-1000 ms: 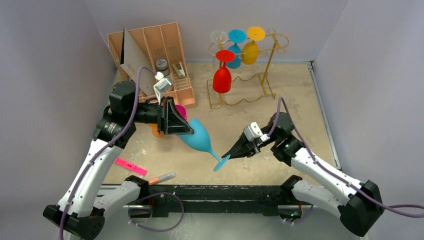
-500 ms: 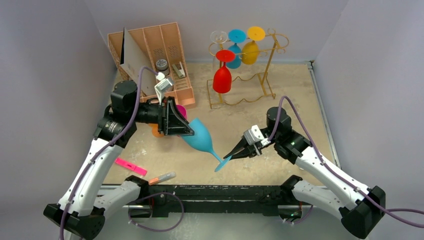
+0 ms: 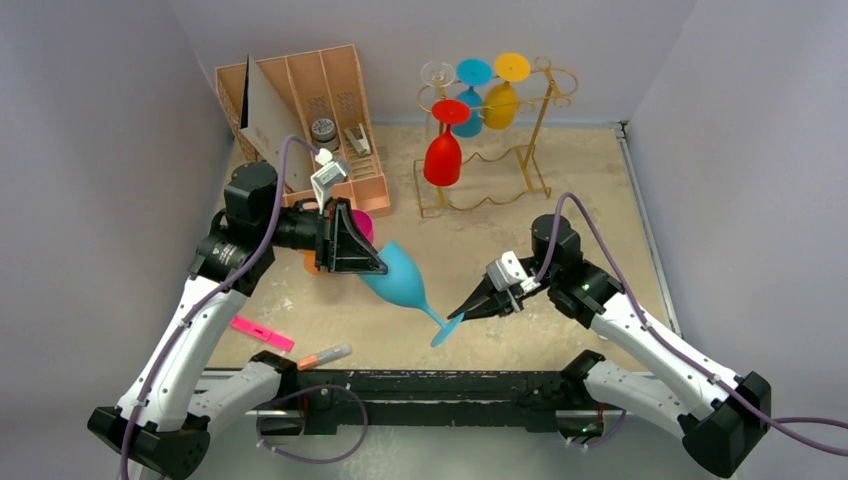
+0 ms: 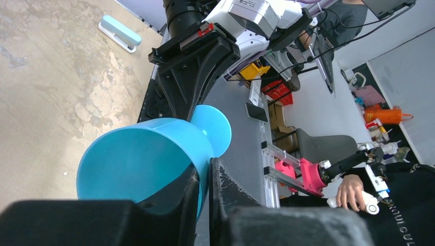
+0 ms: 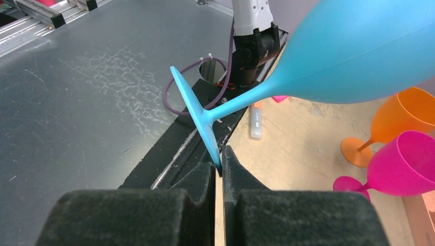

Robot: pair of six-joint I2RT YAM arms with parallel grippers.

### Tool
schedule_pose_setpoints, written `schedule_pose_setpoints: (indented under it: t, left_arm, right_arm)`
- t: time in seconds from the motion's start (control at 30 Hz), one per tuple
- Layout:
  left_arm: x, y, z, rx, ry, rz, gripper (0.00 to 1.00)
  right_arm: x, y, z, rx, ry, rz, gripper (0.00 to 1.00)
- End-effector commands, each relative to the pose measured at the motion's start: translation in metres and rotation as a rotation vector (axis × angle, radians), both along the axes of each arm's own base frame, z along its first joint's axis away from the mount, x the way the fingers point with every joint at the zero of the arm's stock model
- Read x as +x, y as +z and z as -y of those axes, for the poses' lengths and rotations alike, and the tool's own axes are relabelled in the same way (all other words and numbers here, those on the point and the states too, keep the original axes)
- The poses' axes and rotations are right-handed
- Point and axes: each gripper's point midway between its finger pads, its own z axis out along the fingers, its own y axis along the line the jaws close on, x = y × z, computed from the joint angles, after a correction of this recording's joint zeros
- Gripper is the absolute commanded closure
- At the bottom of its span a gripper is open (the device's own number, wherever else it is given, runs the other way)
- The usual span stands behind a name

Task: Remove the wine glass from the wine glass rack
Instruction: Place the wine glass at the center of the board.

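Your left tool [image 3: 378, 268] was clenched on the bowl rim of the blue wine glass [image 3: 400, 280], one finger inside and one outside. Your right tool [image 3: 455, 312] pinched the edge of its foot. The glass hung tilted between them above the desk [image 3: 600, 180], well apart from the gold wine glass rack [image 3: 541, 125].

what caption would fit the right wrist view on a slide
Right fingers pinch the foot's edge of a tilted blue wine glass, orange glass and pink glass on the table beyond
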Motion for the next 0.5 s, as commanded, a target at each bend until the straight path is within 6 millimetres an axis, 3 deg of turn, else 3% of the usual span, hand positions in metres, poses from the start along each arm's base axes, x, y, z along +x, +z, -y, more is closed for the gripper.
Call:
schedule_pose_setpoints:
  t: [0.0,0.17,0.47]
  left_arm:
    - [-0.0130,0.0055,-0.0026,-0.028,-0.066,0.049,1.00]
    - [-0.0098,0.0025,-0.0022,-0.018,-0.046,0.047,1.00]
    - [-0.0073,-0.0003,-0.0028,-0.001,-0.017,0.058,1.00]
  right_arm:
    - [0.0099,0.0017,-0.0018,-0.035,-0.068,-0.015,0.97]
    - [0.0137,0.0003,-0.0026,-0.041,-0.091,-0.011,0.86]
    - [0.0139,0.0013,-0.0026,-0.038,-0.094,-0.006,0.74]
